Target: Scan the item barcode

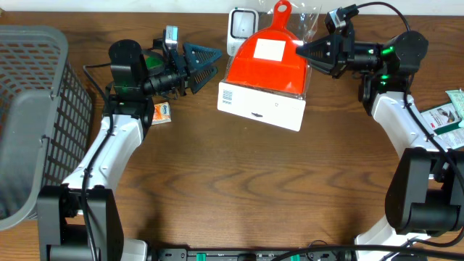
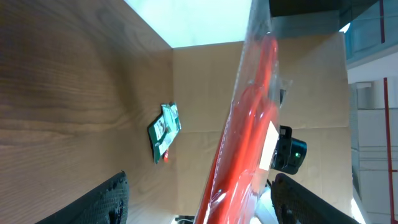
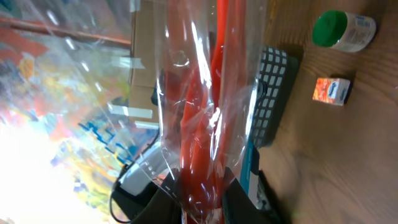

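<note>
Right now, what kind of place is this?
Probably a pretend shop checkout set up on a wooden table: there's a grey wire basket, a wrapped red dustpan and small packets like shop goods.

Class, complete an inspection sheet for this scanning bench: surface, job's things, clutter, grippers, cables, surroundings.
Surface: brown wooden table, no spills seen.
Job's things: red plastic dustpan in clear wrap, white label up, with a white card strip on the packaging; white scanner-like device behind.
Clutter: small orange carton; green-capped white bottle; green packets.
Grippers: left gripper open, empty; right gripper shut on the dustpan's wrap.
Cables: black cable looping above the right arm.
Surroundings: grey mesh basket at the left edge.
</note>
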Robot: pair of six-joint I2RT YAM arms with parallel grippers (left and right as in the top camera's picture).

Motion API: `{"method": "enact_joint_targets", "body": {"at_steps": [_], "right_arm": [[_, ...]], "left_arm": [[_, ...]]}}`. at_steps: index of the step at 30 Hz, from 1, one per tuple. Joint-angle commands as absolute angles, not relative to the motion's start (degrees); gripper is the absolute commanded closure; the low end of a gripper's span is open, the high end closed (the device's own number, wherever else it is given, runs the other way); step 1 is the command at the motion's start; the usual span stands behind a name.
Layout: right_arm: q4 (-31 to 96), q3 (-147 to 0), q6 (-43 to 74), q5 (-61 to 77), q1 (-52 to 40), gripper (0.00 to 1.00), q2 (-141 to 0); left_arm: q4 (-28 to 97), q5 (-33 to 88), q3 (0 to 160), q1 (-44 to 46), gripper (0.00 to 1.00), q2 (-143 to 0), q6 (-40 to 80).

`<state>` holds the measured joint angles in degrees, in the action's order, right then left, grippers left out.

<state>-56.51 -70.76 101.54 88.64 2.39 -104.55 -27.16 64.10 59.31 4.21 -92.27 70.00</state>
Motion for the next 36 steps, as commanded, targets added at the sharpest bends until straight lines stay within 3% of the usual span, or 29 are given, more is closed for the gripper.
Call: {"method": "enact_joint_targets", "body": {"at_steps": [1,10,13,18,23,26,30,33,36], "right_arm": [[-56.8,-71.0,94.0,89.3,3.0,0.98,-104.2],[-58.7,-71.0,86.4,89.1,6.1,0.99,-104.2],[-52.9,-71.0,85.3,87.4,7.9,0.99,-104.3],[-37.9,-71.0,93.5,83.1,10.0,0.98,-104.3],[-37.4,-71.0,97.3,75.5,11.0,0.99,-104.3],[-30.6,-71.0,90.8,69.1,11.7,0.98,-104.5],[-8.3,-71.0,74.0,56.4,12.2,0.99,-104.5],[10.6,-71.0,59.4,38.9,12.0,0.98,-104.5],[21.7,-71.0,48.5,23.2,10.9,0.99,-104.5]], "left_arm": [[-27.2,63.8,59.8,4.1,0.27,-91.6,68.6],[-27.2,63.9,59.8,4.1,0.27,-91.6,68.6],[-27.0,64.0,59.8,4.1,0.27,-91.6,68.6],[-27.0,64.1,59.8,4.1,0.27,-91.6,68.6],[-27.0,64.0,59.8,4.1,0.27,-91.6,68.6],[-27.0,64.1,59.8,4.1,0.27,-91.6,68.6],[-25.9,64.1,59.8,4.1,0.27,-91.6,68.6],[-23.8,64.1,59.8,4.1,0.27,-91.6,68.6],[-22.7,64.1,59.8,4.1,0.27,-91.6,66.8]]}}
